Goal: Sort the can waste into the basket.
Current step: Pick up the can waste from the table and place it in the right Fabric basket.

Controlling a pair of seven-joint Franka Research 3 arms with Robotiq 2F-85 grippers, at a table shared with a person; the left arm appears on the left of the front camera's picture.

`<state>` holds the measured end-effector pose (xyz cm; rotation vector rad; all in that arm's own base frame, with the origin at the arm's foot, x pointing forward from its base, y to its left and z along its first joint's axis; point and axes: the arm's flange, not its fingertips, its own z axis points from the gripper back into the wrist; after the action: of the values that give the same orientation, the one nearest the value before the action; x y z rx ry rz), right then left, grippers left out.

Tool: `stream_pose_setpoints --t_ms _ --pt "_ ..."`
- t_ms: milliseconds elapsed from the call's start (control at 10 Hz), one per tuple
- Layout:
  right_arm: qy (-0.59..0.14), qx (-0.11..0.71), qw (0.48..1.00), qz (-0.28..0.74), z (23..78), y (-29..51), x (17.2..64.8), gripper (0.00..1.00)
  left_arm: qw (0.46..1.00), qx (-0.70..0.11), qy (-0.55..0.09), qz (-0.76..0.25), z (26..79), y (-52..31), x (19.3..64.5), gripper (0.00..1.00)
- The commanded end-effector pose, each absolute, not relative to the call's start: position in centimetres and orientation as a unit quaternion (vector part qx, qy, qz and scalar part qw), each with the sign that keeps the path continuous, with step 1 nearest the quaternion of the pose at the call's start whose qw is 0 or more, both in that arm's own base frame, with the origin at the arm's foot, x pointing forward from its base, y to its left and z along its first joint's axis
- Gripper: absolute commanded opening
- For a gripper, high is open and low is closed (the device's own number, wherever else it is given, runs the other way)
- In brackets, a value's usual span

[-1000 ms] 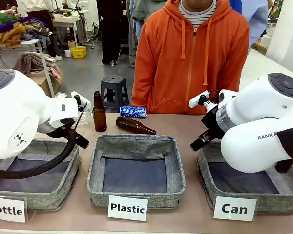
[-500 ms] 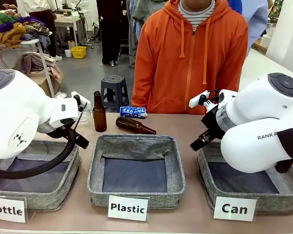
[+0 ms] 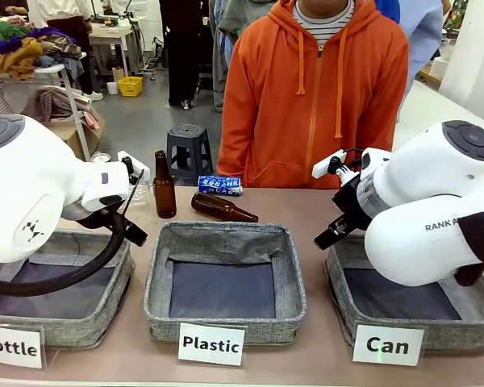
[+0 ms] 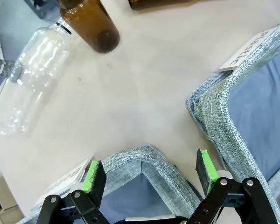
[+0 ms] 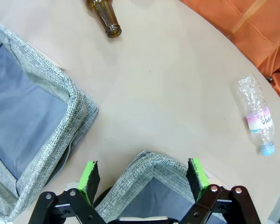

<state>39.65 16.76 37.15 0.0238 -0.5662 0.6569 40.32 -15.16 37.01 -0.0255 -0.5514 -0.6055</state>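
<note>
A blue can (image 3: pixel 220 185) with white lettering lies on its side at the table's far edge, in front of the person in the orange hoodie. The grey basket (image 3: pixel 440 336) with the "Can" sign (image 3: pixel 387 345) stands at the front right. My right gripper (image 5: pixel 142 173) hangs open by that basket's far left corner, with nothing between its green pads. My left gripper (image 4: pixel 148 170) is open too and holds nothing, above a corner of the "Bottle" basket (image 4: pixel 130 156). Both grippers are well short of the can.
The "Plastic" basket (image 3: pixel 226 322) sits in the middle. One brown bottle (image 3: pixel 164 187) stands upright and another (image 3: pixel 223 208) lies beside the can. A clear plastic bottle (image 4: pixel 28 84) lies at the far left and another (image 5: pixel 256 116) at the far right.
</note>
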Motion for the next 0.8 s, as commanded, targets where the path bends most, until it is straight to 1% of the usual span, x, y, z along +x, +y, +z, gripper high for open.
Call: stream_pose_setpoints --t_ms 0,100,200,300,400,500,600,700 --pt "-0.274 0.012 0.907 0.318 37.1 16.8 39.7 1.0 0.917 -0.012 -0.268 -0.294 37.0 -15.2 40.3 1.0" --pt "-0.273 0.023 0.911 0.308 39.6 16.3 39.1 1.0 0.917 -0.012 -0.268 -0.294 37.0 -15.2 40.3 1.0" --pt "-0.27 0.063 0.915 0.294 42.7 16.0 38.0 1.0 0.923 -0.045 -0.271 -0.27 40.3 -15.6 38.9 1.0" --pt "-0.256 0.114 0.933 0.225 46.2 16.1 36.8 1.0 0.932 -0.104 -0.233 -0.256 43.8 -15.6 36.9 1.0" --pt "-0.22 0.194 0.935 0.201 49.7 14.8 34.7 1.0 0.917 -0.172 -0.228 -0.279 47.5 -15.6 34.2 1.0" --pt "-0.22 0.294 0.908 0.2 51.9 12.1 32.9 1.0 0.889 -0.25 -0.216 -0.317 50.2 -15.0 31.5 1.0" --pt "-0.208 0.372 0.882 0.201 52.8 8.7 31.5 1.0 0.861 -0.322 -0.209 -0.335 51.4 -12.9 29.6 1.0" --pt "-0.217 0.414 0.867 0.173 53.1 5.0 30.2 1.0 0.836 -0.379 -0.217 -0.332 52.1 -9.8 27.9 1.0"
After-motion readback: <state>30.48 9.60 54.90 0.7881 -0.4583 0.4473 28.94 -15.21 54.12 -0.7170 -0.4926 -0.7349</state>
